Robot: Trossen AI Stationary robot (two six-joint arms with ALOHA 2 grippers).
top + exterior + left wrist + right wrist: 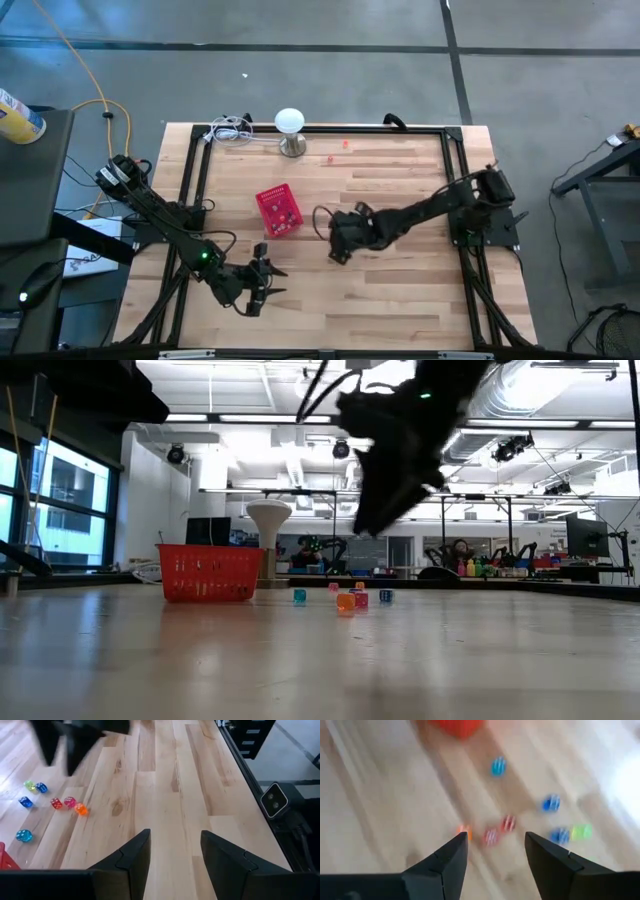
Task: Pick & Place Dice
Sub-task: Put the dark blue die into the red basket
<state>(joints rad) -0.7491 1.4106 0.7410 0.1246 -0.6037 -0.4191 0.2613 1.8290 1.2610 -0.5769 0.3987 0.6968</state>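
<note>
Several tiny dice lie loose on the wooden table to the right of the red mesh basket [277,210]: green [30,785], blue [41,787], red [56,803], pink [69,801], orange [80,809] and cyan [23,835]. My right gripper [496,837] hovers open above them, slanting down, with nothing between its fingers; the right wrist view shows the dice blurred below, among them the red die [508,823] and the orange one [464,830]. My left gripper [175,835] waits open over bare wood near the table's front left [262,285].
A white mushroom-shaped stand [289,122] sits at the table's far edge, with two small red specks [345,143] on the wood near it. Black frame rails [455,160] run along the table's sides. Bare wood lies between the two grippers.
</note>
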